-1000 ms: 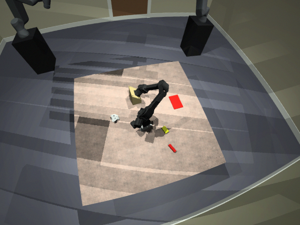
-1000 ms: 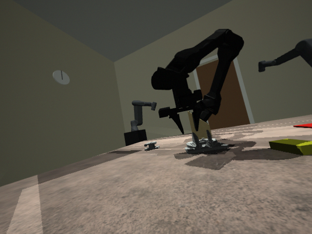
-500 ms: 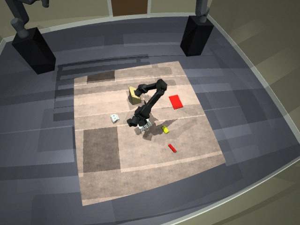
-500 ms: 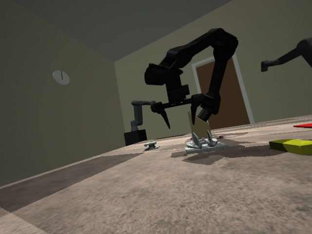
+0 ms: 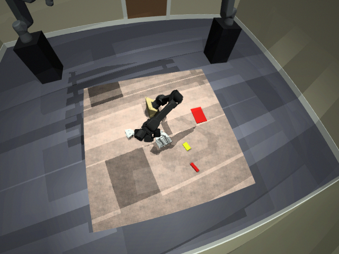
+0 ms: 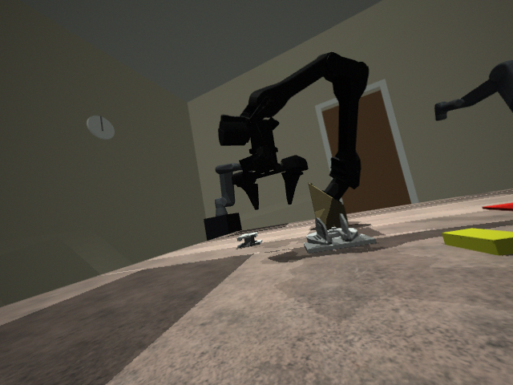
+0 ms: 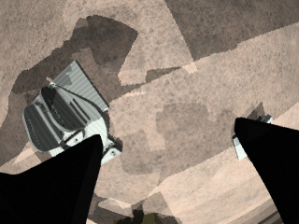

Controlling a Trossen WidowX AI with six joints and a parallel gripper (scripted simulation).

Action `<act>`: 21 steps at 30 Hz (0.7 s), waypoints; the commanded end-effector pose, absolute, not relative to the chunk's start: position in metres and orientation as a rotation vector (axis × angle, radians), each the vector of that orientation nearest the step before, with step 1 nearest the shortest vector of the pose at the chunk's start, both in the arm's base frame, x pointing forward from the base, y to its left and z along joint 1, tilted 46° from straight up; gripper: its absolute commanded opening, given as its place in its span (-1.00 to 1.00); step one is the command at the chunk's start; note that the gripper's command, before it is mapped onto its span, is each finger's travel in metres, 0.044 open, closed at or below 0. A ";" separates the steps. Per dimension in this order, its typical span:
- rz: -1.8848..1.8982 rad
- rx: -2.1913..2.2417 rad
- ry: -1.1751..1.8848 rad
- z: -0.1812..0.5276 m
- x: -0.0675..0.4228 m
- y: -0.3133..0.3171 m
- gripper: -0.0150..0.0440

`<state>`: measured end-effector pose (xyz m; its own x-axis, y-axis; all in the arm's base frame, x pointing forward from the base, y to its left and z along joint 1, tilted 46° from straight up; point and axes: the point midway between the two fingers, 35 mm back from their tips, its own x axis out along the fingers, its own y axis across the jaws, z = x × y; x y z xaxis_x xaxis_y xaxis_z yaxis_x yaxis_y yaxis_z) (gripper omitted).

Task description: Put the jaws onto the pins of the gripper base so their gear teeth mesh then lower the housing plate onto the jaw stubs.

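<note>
A dim room with drab walls surrounds me, a brown door [image 5: 146, 8] [image 6: 370, 153] in one of them and a round clock [image 6: 100, 127] on another. Under me the mottled pinkish tabletop [image 5: 175, 188] [image 6: 289, 323] [image 7: 210, 89] is crossed by pale streaks and dark patches of shade. My arm [image 5: 164, 110] [image 6: 349, 119] rises beside a tan wedge-shaped block [image 5: 150, 107] [image 6: 325, 204] and bends over the work, so that my gripper [image 5: 153, 136] [image 6: 273, 206] [image 7: 171, 133] hangs above the table, its fingers spread wide with nothing between them. A red plate [image 5: 198, 115] [image 6: 501, 206] lies flat, well apart from the assembly; I can't tell whether it has any part in this job. The gripper base [image 5: 158, 144] [image 6: 321, 249] [image 7: 75, 77] lies flat on the table, and both jaws [image 5: 164, 139] [image 6: 331, 232] [image 7: 51, 117] stand up side by side on it, presumably so their teeth can mesh over the pins, though I can't make out the mesh. The small pale piece [image 5: 128, 133] [image 6: 248, 239] [image 7: 239, 148], likely the housing plate, lies apart from the base, so the closing step looks undone. I judge my spread fingers suit fetching it next. Near the base sit a yellow block [image 5: 187, 146] [image 6: 476, 240] and a slim red bar [image 5: 194, 167], probably bystanders.
</note>
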<state>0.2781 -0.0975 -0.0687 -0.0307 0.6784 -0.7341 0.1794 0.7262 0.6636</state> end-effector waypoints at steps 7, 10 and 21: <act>0.219 0.933 1.677 -0.094 0.258 -0.133 1.00; 0.148 0.996 1.699 -0.101 0.252 -0.143 1.00; -0.117 1.225 1.761 -0.127 0.223 -0.174 1.00</act>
<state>0.2324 -0.1653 -0.1175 -0.0384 0.6734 -0.7383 0.7037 0.5428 0.4584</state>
